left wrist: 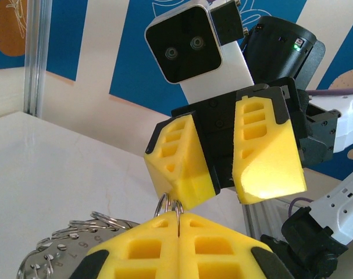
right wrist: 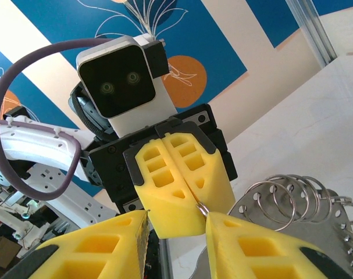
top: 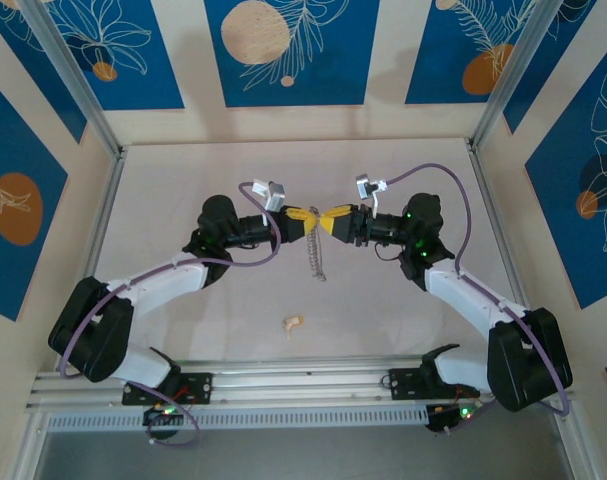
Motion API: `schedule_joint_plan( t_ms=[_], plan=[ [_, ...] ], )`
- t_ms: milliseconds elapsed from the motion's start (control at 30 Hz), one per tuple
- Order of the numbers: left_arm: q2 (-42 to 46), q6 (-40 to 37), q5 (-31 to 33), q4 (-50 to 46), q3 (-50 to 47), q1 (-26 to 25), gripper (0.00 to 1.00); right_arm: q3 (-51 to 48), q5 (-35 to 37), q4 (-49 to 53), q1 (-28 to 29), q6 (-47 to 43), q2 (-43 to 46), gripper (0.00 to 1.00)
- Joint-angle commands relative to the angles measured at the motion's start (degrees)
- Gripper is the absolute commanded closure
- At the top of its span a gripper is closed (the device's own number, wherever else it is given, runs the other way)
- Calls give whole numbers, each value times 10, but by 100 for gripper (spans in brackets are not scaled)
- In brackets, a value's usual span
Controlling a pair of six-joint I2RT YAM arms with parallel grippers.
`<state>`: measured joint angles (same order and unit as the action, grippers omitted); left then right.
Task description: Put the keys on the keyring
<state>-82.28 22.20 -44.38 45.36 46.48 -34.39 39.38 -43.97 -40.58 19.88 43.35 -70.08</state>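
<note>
- table [top: 183, 200]: pale top, the keyring hangs over its middle
- left gripper [left wrist: 177, 220]: at the top of the keyring, fingers pressed together, pinching one thin wire loop of it
- right gripper [left wrist: 223, 195]: faces the left one tip to tip across the top of the keyring, jaws spread, nothing between them, one fingertip right beside the pinched loop
- keyring [top: 317, 258]: off the table, dangles below the pinch, a stiff metal disc with small rings around its edge
- key [top: 294, 323]: flat on the table, well apart from the keyring, on the arm-base side of it, not threaded yet
- risk: if the right jaws close on the loop and pull, the wire could slip out of the left pinch and the keyring drops
- risk: the keyring hangs loosely, so any nudge swings it and the opening won't hold position for threading
- risk: the key is tiny and flat, so a pickup could easily skid or miss
</note>
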Motion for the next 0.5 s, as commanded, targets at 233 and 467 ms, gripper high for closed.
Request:
schedule_joint_plan(
  t_ms=[233,467],
  plan=[
    [9,5,-29,47,17,0,100,-14,10,-8,-9,2,0,67],
    [6,8,-32,48,21,0,100,-8,2,-22,-8,9,-15,69]
  ],
)
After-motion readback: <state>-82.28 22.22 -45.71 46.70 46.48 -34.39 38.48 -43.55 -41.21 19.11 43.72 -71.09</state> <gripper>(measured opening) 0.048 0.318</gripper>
